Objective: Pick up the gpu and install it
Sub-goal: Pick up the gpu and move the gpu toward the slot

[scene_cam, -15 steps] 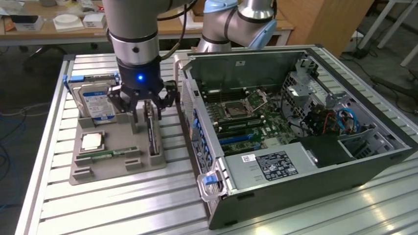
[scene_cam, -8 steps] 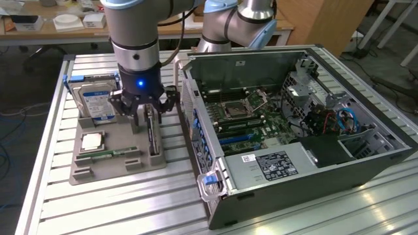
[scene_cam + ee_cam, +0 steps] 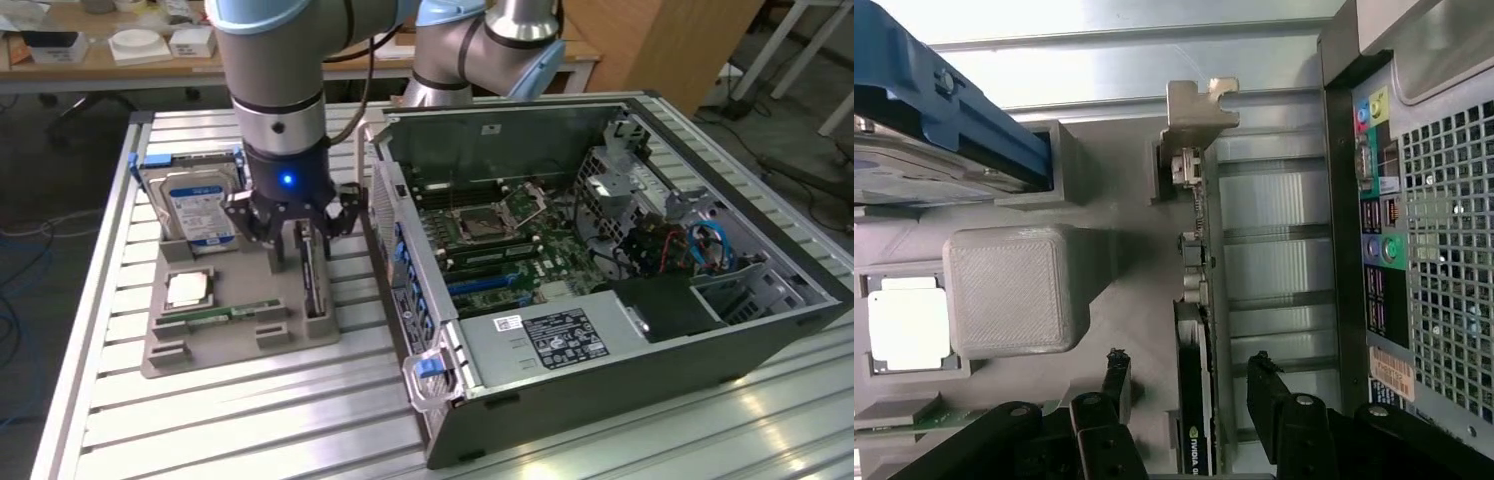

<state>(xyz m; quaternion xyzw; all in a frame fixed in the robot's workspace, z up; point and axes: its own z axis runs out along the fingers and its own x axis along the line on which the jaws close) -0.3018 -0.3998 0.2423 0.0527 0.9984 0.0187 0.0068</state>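
End effector (image 3: 1189, 368) is sitting wide open straddling the gpu (image 3: 1197, 290), which is standing on edge in the grey holder (image 3: 227, 345) directly below it, long axis running along the gap, neither finger touching.

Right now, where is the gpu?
The gpu stands on edge in the grey holder tray at the exterior view's left, just beside the open computer case, with the open gripper poised over it.
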